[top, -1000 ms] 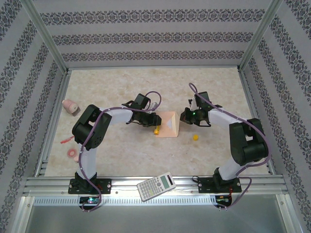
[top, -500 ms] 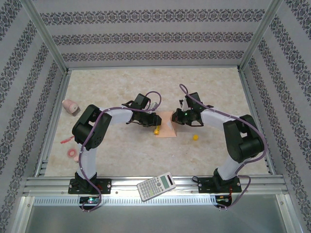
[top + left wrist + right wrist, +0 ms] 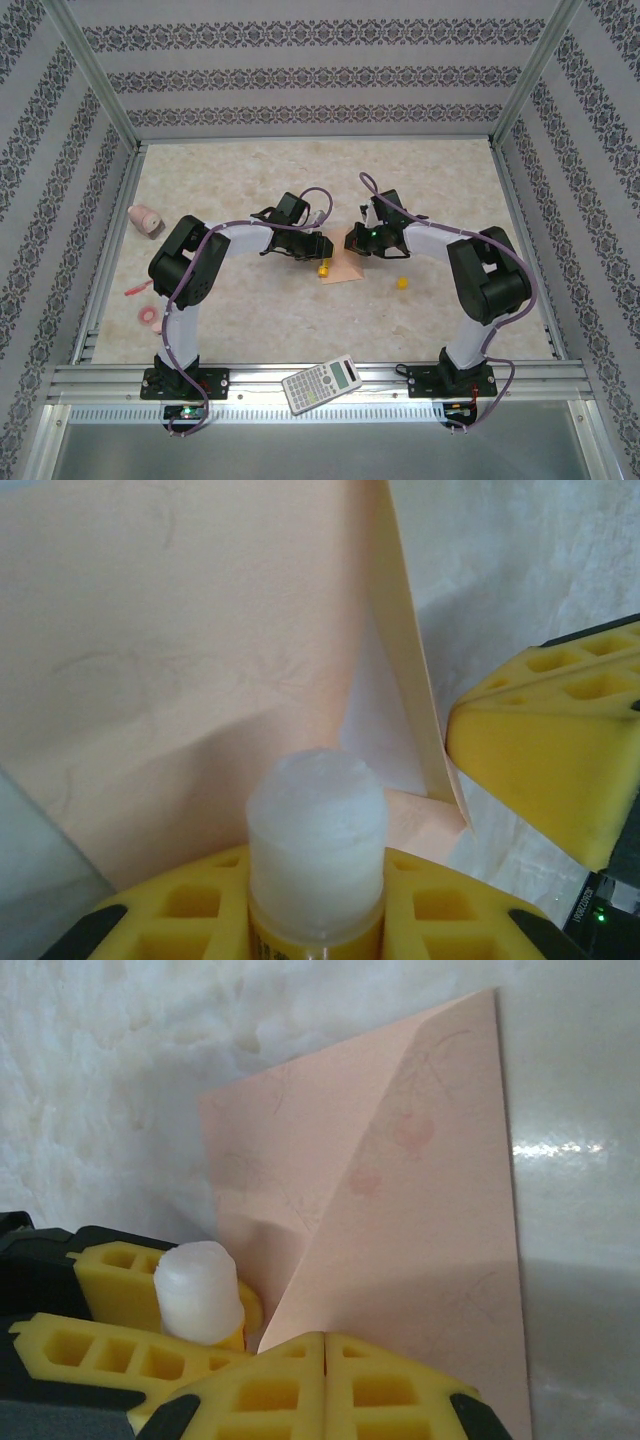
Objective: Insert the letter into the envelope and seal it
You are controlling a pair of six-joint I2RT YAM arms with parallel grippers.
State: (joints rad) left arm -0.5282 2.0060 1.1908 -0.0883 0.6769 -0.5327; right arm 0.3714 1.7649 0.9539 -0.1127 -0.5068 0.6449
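**Gluing stage, flap not yet down**

Our left gripper grips a glue stick. Our right gripper, closed and empty, sits at the edge of the envelope in the middle of the tabletop. We judge the letter already inside. The flap stands half-raised, so sealing remains.

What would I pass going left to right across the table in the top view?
Pink block → glue stick → envelope → yellow cap.
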